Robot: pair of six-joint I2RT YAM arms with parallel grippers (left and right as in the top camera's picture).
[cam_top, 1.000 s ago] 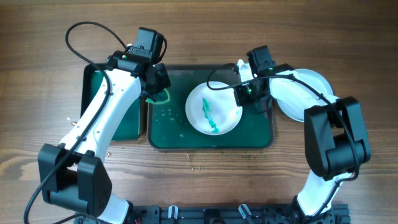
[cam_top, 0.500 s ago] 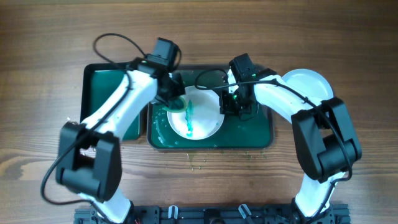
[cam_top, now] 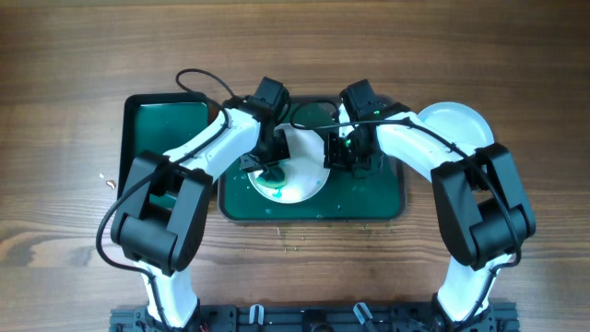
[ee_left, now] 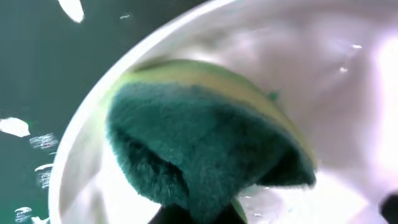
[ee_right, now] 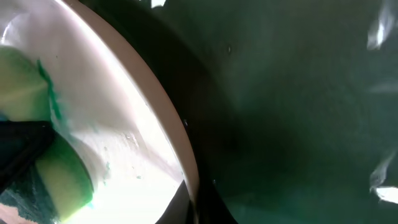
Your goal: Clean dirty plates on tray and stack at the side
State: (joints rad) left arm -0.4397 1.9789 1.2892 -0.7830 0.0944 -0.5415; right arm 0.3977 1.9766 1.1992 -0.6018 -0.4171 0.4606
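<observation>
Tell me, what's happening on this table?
Two robot arms are washing a dish. The left pincer presses a green sponge onto a white plate lying in the dark green tray, teal smears showing. The right pincer grips the plate's rim. Beside the tray, a second white plate sits on the table.

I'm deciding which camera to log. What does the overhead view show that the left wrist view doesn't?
Only overhead: the small tray and a side plate on the table. Only left wrist: the sponge's fuzzy dark green face and yellow layer, close up. Both: the sponge on the plate in the tray.
</observation>
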